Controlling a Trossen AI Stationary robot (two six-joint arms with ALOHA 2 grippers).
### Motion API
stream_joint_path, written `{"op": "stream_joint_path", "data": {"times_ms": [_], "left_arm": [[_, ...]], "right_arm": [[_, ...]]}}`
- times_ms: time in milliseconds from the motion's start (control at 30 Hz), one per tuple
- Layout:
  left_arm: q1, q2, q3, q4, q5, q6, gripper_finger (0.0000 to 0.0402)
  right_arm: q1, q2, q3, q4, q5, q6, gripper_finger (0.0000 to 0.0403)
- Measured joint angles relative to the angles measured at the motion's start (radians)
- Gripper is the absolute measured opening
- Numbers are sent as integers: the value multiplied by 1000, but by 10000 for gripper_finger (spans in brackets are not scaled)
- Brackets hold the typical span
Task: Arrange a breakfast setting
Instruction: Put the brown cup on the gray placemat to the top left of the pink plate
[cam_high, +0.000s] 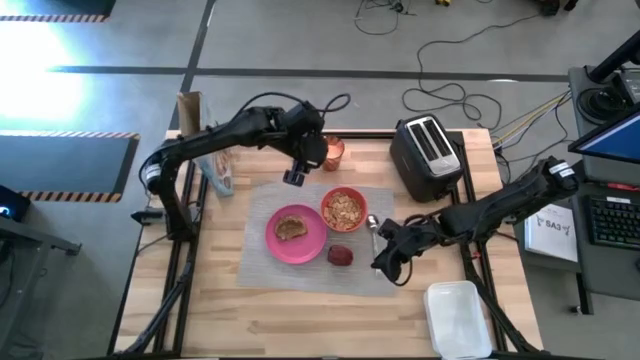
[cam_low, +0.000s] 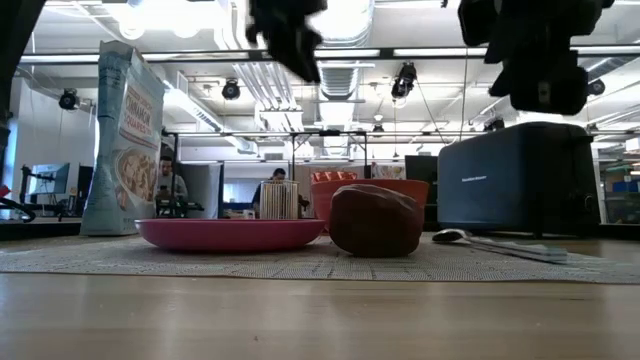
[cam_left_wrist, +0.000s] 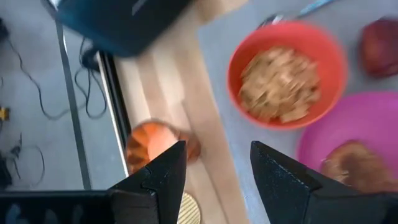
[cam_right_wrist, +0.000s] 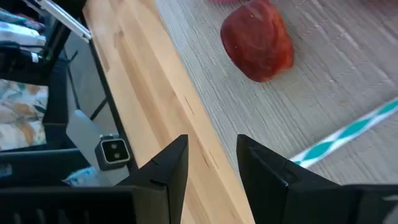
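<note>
Breakfast setting sits mid-table on the grey woven placemat (cam_high: 320, 235), so here's the layout going by the overhead shot. Pink plate (cam_high: 297, 234) is on the mat's 9 o'clock half with the toast slice (cam_high: 291, 227) lying on it. Red bowl (cam_high: 344, 209), full of cereal, is just at the plate's 2 o'clock, nearly touching. Dark red apple (cam_high: 341, 256) lies on the mat at the plate's 4 o'clock, not on the plate. Metal spoon (cam_high: 373, 234) lies at the bowl's 4 o'clock, near the mat's edge. Glass of orange drink (cam_high: 334, 152) stands off the mat on bare table (cam_high: 300, 310), at the bowl's 12 o'clock. Black toaster (cam_high: 428, 156) is back at 2 o'clock, and a cereal bag (cam_high: 217, 168) stands at 10 o'clock. Left gripper (cam_high: 294, 176) hangs just by the glass with fingers spread, holding nothing. Right gripper (cam_high: 385, 262) hovers at the apple's 3 o'clock, fingers apart too, empty.
</note>
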Motion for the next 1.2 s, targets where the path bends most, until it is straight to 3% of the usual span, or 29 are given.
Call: {"op": "stream_joint_path", "data": {"times_ms": [267, 467, 800, 1200], "left_arm": [[92, 5, -238, 255, 1, 81, 146], [121, 14, -345, 456, 45, 122, 132], [133, 141, -349, 519, 90, 127, 131], [181, 224, -226, 451, 100, 47, 131]], "right_arm": [[-1, -24, 34, -74, 22, -79, 123], [-20, -23, 35, -94, 27, -131, 121], [-66, -23, 35, -127, 30, -160, 123], [-66, -23, 35, -147, 30, -156, 123]]}}
